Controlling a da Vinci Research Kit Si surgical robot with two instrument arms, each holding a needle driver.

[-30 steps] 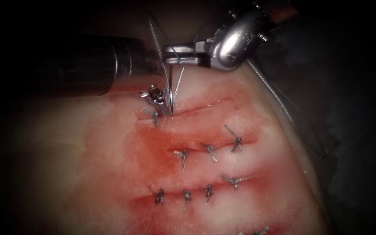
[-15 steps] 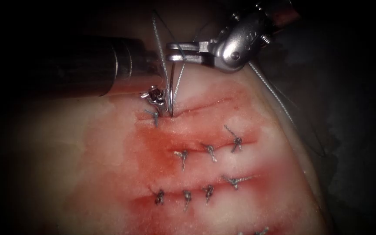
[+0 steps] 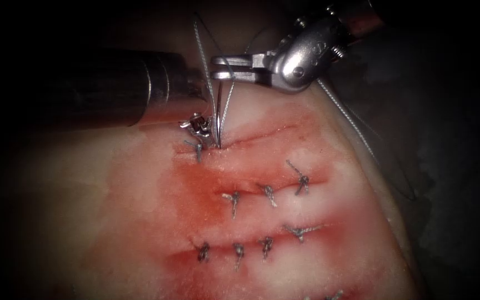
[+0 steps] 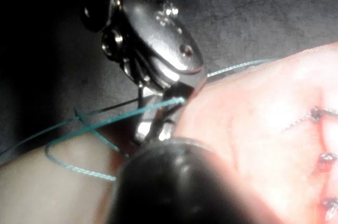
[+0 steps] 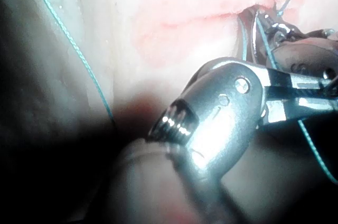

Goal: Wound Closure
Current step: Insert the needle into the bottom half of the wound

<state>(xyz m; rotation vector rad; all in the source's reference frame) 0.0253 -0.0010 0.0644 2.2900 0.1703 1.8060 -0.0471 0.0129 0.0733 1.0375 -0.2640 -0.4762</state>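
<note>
Right tool [image 3: 218, 67], entering from the far right, has its jaws parted above the cut, with the thread looping across them, not gripped; your left tool [image 3: 195, 123], at the end of its dark shaft from the left, sits low at the left end of the far cut [image 3: 251, 137], and whether its jaws are parted or closed cannot be told. The needle [image 3: 216, 119] stands nearly upright between the two tools, its lower end at the cut beside the left tool's tip; how deep it sits in the tissue [image 3: 112, 222] is hidden. Risk: the thread rises in a slack loop above the right tool's jaws and drapes past them, so it could catch on them as they move. A loose loop of thread [image 4: 79, 145] lies near the left tool and could snag on the needle or a jaw. A second strand [image 3: 351, 119] trails along the right edge of the tissue, well apart. Finished knots [image 3: 268, 194] line the nearer cuts amid red fluid [image 3: 201, 183]; the left shaft crowds the approach from the left.
</note>
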